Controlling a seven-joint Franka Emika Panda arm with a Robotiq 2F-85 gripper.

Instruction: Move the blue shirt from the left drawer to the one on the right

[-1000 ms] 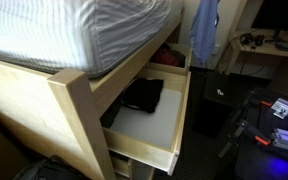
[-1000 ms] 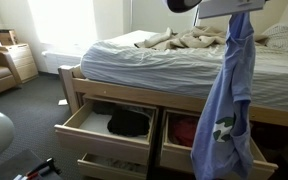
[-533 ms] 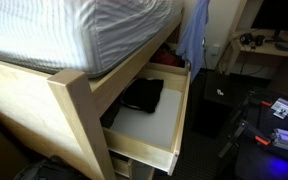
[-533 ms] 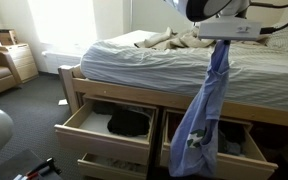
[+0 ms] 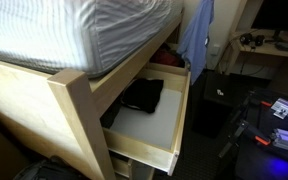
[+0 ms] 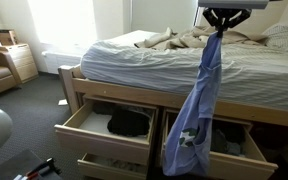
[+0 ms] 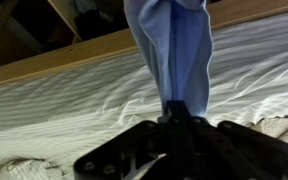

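The blue shirt hangs long and limp from my gripper, which is shut on its top end high above the bed. Its lower end hangs down in front of the right-hand drawer in this exterior view. In the wrist view the shirt hangs from my jaws over the striped mattress. In an exterior view the shirt hangs past the bed's far corner. The left-hand drawer is open and holds a black garment, also seen in an exterior view.
The wooden bed frame carries a striped mattress with crumpled bedding. A wooden dresser stands at the far wall. A desk with cables and clutter on the dark floor lie beyond the bed.
My gripper has come down with the shirt, which now hangs straighter and slightly more to the left over the right-hand drawer.
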